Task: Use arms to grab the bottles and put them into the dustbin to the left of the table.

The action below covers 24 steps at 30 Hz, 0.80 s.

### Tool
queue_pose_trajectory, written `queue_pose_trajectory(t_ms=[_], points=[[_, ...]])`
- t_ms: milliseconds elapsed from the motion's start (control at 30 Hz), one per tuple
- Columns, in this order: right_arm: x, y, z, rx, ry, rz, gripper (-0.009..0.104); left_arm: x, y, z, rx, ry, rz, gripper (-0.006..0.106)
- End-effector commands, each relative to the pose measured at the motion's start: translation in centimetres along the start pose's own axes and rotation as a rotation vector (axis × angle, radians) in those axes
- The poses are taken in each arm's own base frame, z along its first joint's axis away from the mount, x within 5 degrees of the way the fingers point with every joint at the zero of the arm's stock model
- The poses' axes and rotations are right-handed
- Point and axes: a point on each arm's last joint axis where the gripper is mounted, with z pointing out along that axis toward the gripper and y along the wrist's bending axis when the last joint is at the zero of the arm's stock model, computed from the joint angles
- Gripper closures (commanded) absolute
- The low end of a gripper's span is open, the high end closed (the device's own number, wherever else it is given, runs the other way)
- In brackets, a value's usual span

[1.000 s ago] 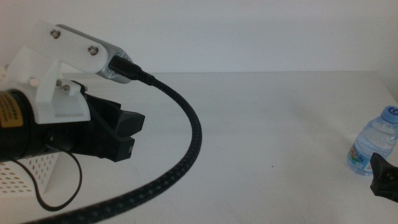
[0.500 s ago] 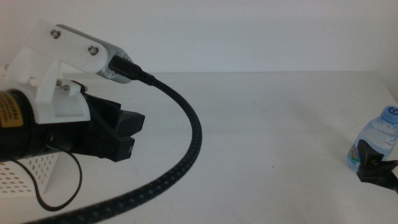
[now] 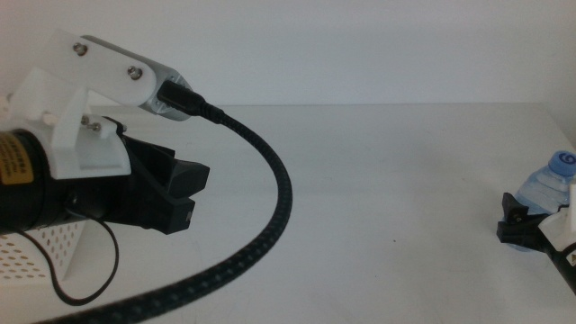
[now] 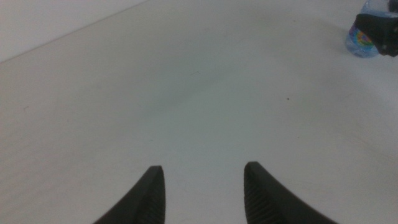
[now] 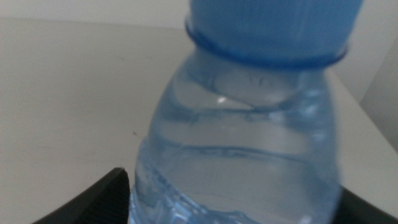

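Observation:
A small clear water bottle with a blue cap stands upright at the table's right edge. My right gripper has its dark jaws around the bottle's lower part. In the right wrist view the bottle fills the picture and stands between the open jaws of the right gripper, one jaw at each lower corner. My left gripper hangs at the far left above the table, open and holding nothing. The white perforated dustbin shows partly beneath the left arm. The left wrist view shows the bottle far off.
A thick black braided cable arcs from the left arm's white housing down to the picture's bottom edge. The white-grey table stretches between the two arms. Its right edge lies just beyond the bottle.
The right gripper has moved in from the lower right edge and now has the bottle's lower part between its jaws. The left arm has not moved.

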Motion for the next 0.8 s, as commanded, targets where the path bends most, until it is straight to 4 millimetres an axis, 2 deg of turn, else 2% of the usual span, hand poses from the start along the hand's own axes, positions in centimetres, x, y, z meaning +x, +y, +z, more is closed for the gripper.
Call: queue_pose_trajectory(t_ms=[0,67,100,167,200,267,467,667,767], points=[[-1.5,-0.1,0.6,0.016,-0.110,-0.006,0.004,-1.4,-0.1,-0.9,0.003,-0.107,-0.010,0.060],[-1.3,-0.2,0.7,0.023,-0.110,-0.004,0.013,-1.4,-0.1,-0.9,0.003,-0.107,-0.010,0.060],[-1.3,-0.2,0.6,0.026,-0.113,-0.003,0.022,-1.4,-0.1,-0.9,0.003,-0.107,-0.010,0.060],[-1.4,-0.2,0.6,0.021,-0.119,-0.006,0.047,-1.4,-0.1,-0.9,0.003,-0.107,-0.010,0.060],[-1.4,-0.1,0.6,0.014,-0.122,-0.008,0.068,-1.4,-0.1,-0.9,0.003,-0.107,-0.010,0.060],[-1.5,0.1,0.6,-0.008,-0.128,-0.009,0.095,-1.4,-0.1,-0.9,0.003,-0.107,-0.010,0.060],[-2.4,1.2,0.3,-0.119,-0.200,-0.020,0.095,-1.4,-0.1,-0.9,0.003,-0.107,-0.010,0.060],[-6.3,3.6,0.5,-0.275,-0.302,0.036,0.095,-1.4,-0.1,-0.9,0.003,-0.107,-0.010,0.060],[-8.3,5.6,1.3,-0.366,-0.288,0.054,0.095,-1.4,-0.1,-0.9,0.003,-0.107,-0.010,0.060]])
